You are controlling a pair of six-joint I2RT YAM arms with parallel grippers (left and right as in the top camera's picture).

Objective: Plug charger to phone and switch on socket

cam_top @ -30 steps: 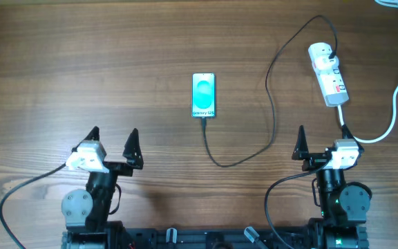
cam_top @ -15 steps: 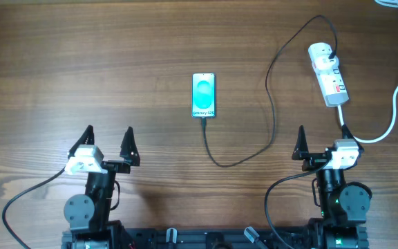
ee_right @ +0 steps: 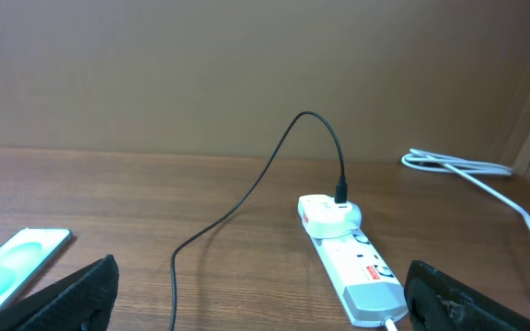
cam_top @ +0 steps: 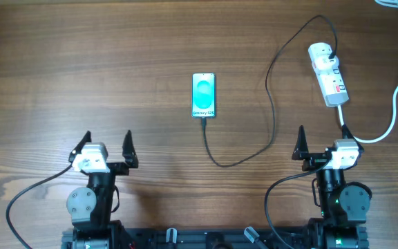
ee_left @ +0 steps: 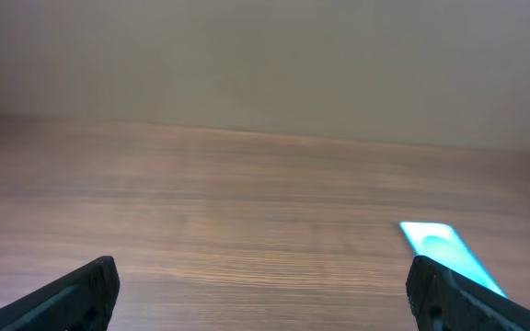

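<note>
Overhead and wrist views, read from the robot's edge outward, with every position given against the phone (cam_top: 204,95). The left gripper (cam_top: 108,135) sits nearer than the phone and to its left, fingers spread wide and holding nothing. The right gripper (cam_top: 321,133) sits nearer than the phone and to its right, likewise spread and empty. The phone lies flat on the wooden table (cam_top: 116,55), screen up, long axis running near to far. The charger (cam_top: 272,104) meets the phone's near short edge, loops nearer and rightward, then climbs beyond the phone's far edge before dropping into the far end of the socket (cam_top: 327,75). Whether the small tip is fully seated cannot be told. The socket lies to the phone's right, well apart from it and at about the same depth. Its long axis runs near to far, its near end canted away from the phone, and its white cord (cam_top: 392,114) trails off farther right. The deciding relation is that the socket lies almost straight ahead of the right gripper, so the right arm is judged the nearer for the switch — whose position is too small to read.
</note>
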